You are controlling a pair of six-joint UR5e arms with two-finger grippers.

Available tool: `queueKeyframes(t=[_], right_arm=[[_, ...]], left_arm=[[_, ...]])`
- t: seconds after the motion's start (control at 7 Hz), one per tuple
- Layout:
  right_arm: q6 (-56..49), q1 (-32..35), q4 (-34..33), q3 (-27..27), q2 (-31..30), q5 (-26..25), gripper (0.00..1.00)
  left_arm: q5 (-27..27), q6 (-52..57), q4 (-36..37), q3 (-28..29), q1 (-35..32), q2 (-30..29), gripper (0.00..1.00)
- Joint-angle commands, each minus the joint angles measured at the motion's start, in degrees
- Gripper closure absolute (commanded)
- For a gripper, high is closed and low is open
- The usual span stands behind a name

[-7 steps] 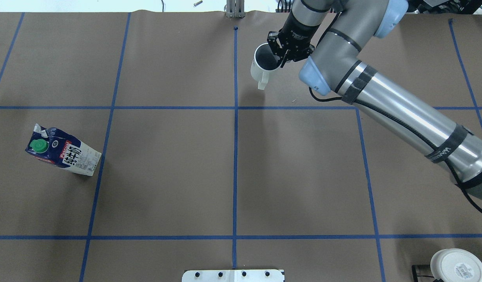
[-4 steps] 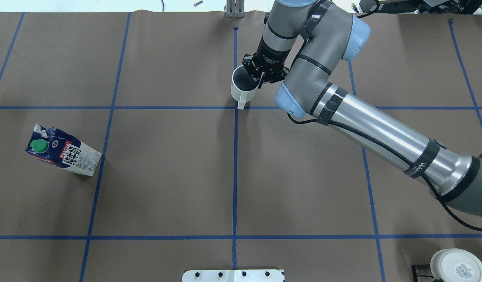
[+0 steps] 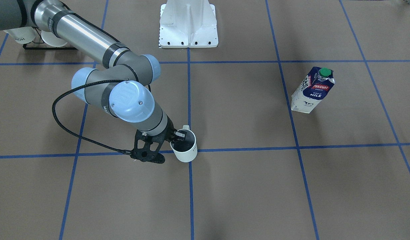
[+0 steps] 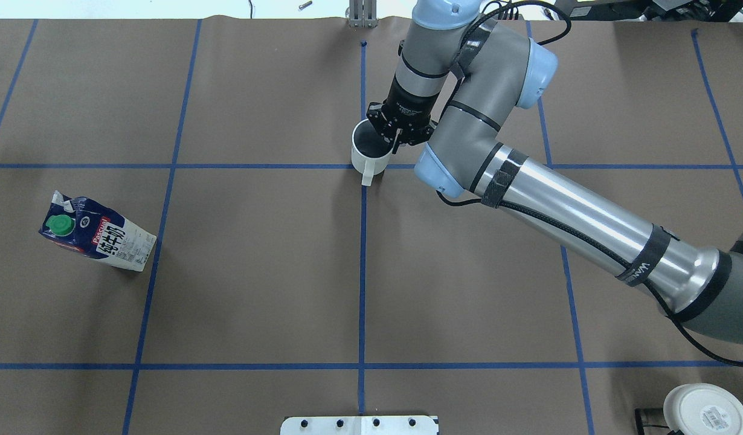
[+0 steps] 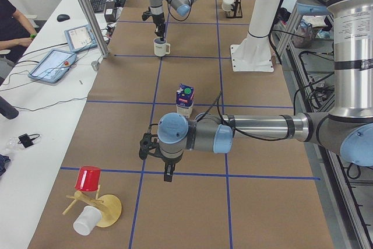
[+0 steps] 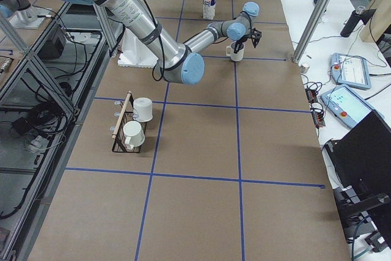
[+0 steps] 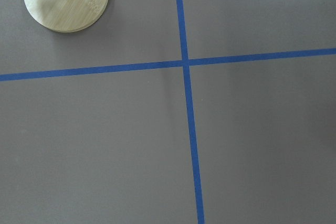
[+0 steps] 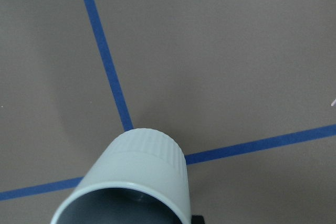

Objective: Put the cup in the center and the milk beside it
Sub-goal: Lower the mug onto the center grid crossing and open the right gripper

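**Right arm holds white mug over the center crossing**

The right jaws are clamped on the rim of the plain white mug (image 4: pixel 370 152), one finger inside and one outside. The mug is upright and covers the spot where two blue tape lines (image 4: pixel 362 205) meet at the center crossing. Its handle points toward the robot's base. Whether its bottom already rests on the brown tabletop (image 4: pixel 257 272) cannot be told.

The milk carton (image 4: pixel 96 234) stands upright, well apart on the robot's left. The left jaws are empty, but they show only in a side view, so whether they are open or closed cannot be told.

To finish well, the arm should probably release only once the mug sits flat. It should then rise vertically so the inner finger clears the rim.
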Motion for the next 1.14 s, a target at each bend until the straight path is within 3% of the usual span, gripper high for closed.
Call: queueKeyframes(t=[0.0, 0.14, 0.43, 0.57, 0.86, 1.0], right_arm=[[0.00, -0.23, -2.32, 0.55, -0.24, 0.09, 0.49], [-0.08, -0.23, -3.55, 3.17, -1.02, 1.05, 0.00], [-0.17, 0.30, -4.18, 6.87, -2.51, 2.38, 0.00], [-0.17, 2.12, -4.18, 8.10, -2.78, 3.69, 0.00], [-1.31, 5.72, -4.18, 14.59, -8.03, 5.18, 0.00], [-3.93, 8.53, -4.26, 19.40, -13.19, 8.41, 0.00]], left_arm=[[0.00, 0.02, 0.00, 0.08, 0.01, -0.09, 0.01], [0.00, -0.16, 0.00, 0.00, 0.01, -0.26, 0.01], [-0.26, -0.51, 0.17, -0.70, 0.01, -0.70, 0.01], [-4.53, -0.86, 0.35, -1.23, 0.01, -1.57, 0.01], [-6.76, -14.24, 0.26, -8.75, 1.92, -4.47, 0.01], [-6.68, -23.18, 0.35, -13.58, 5.95, -6.74, 0.01]])
